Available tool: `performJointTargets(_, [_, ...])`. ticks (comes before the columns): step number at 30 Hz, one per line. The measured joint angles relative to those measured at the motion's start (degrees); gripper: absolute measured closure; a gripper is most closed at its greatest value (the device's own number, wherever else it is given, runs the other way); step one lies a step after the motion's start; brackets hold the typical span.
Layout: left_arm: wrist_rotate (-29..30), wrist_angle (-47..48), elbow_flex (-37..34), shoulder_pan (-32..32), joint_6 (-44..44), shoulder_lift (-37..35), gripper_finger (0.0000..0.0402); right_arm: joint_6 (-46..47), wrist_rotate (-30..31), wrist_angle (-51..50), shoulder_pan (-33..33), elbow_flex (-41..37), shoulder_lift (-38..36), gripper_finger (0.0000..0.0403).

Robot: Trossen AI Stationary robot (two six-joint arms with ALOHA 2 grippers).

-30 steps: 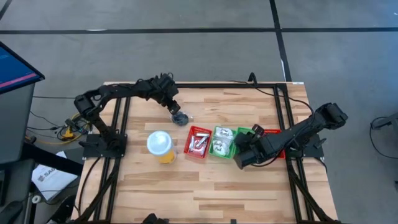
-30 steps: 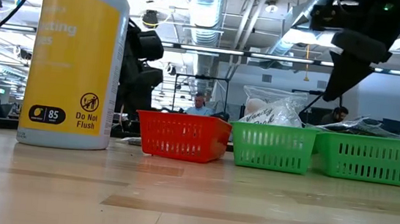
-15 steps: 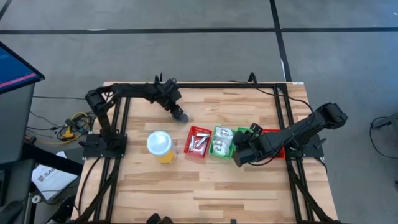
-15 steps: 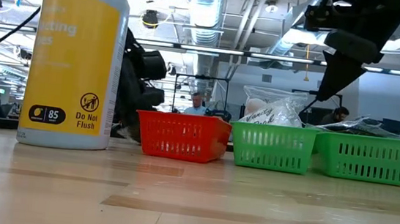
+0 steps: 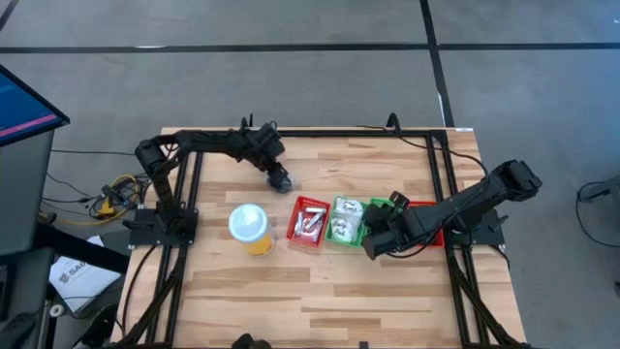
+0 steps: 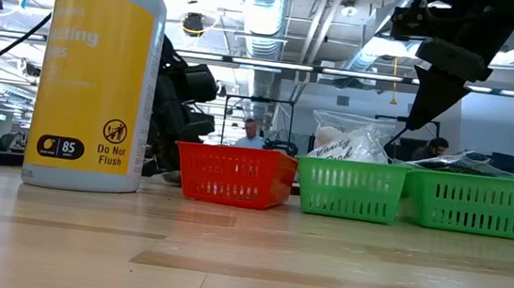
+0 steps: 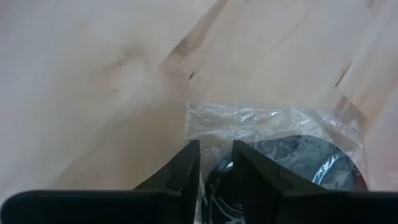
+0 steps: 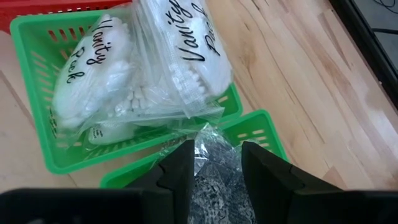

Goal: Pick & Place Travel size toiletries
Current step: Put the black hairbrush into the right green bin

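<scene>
A dark grey round disc in a clear bag (image 7: 298, 155) lies on the wooden table at the far left. My left gripper (image 7: 216, 155), also in the high view (image 5: 277, 175), is down on it, its fingers close together. My right gripper (image 8: 214, 162) hangs over a green bin (image 8: 258, 127) at the right and is part open and empty above a clear bag of dark stuff (image 8: 214, 177). White packets marked "Vanity Pack" (image 8: 155, 68) fill the neighbouring green bin (image 5: 346, 221). Silvery-white tubes lie in the red bin (image 5: 310, 221). My left gripper has the near part of the clear bag (image 7: 214, 134) and the disc's edge (image 7: 217, 173) between its two fingers. They come slanting down from the table's left. The bag lies flat on the table. My right gripper holds nothing; the clear bag of dark stuff is below its two parted fingers. The fingers slant down from the table's right. The bag lies in the green bin; its lower end is hidden by the gripper.
A tall yellow cup with a white lid (image 5: 249, 225) stands left of the red bin and looms in the low view (image 6: 98, 77). Another red bin (image 5: 426, 208) sits under my right arm. Bare wood stretches along the near side (image 5: 320, 291).
My left gripper has come down toward the table at the bagged disc, moving slightly toward the table's right. Its arm now stretches out lower and flatter. My right gripper has kept still.
</scene>
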State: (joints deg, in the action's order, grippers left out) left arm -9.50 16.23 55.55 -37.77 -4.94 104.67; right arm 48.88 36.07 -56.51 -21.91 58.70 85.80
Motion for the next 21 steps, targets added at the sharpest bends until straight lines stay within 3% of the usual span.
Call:
performJointTargets(7, [3.21,-1.16,-0.02,1.93,0.17,0.23,0.032,0.02,0.05,0.02,0.0,0.0,0.0,0.028])
performJointTargets(12, [5.21,-1.15,-0.07,2.68,1.5,0.32,0.039,0.02,0.13,0.02,0.0,0.0,0.0,0.028])
performJointTargets(21, [6.66,0.03,-0.44,3.25,1.58,-1.41,0.04,0.02,0.15,0.02,0.0,0.0,0.0,0.028])
